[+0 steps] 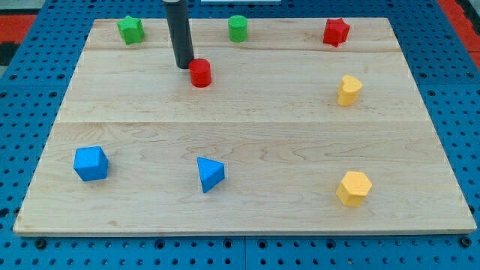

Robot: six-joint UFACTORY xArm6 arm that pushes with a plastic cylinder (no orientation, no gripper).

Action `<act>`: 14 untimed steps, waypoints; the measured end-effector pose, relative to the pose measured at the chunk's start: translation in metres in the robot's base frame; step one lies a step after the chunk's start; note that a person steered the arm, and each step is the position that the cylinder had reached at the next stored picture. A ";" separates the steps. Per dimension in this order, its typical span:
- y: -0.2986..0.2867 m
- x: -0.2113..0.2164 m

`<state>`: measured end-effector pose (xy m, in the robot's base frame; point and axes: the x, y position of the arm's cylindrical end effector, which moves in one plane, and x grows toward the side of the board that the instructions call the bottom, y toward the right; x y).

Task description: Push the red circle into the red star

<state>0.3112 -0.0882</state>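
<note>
A: The bench lies broad and pale. Where is the action?

B: Upper left of centre. My tip rests just beside the red circle, on its left. This end effector is a bare rod with nothing to open or close, and it holds nothing.

A: And the red star?

B: Well apart, near the top right corner. I judge a steady push rightward and slightly upward works best, staying behind the circle's centre so it cannot slip off.

A: Room enough?

B: The lane looks open. The green circle sits above it and the yellow block below; the top edge is close to the star.
</note>
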 end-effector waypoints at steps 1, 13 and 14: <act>-0.016 0.010; 0.200 -0.055; 0.197 -0.046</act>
<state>0.2649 0.1083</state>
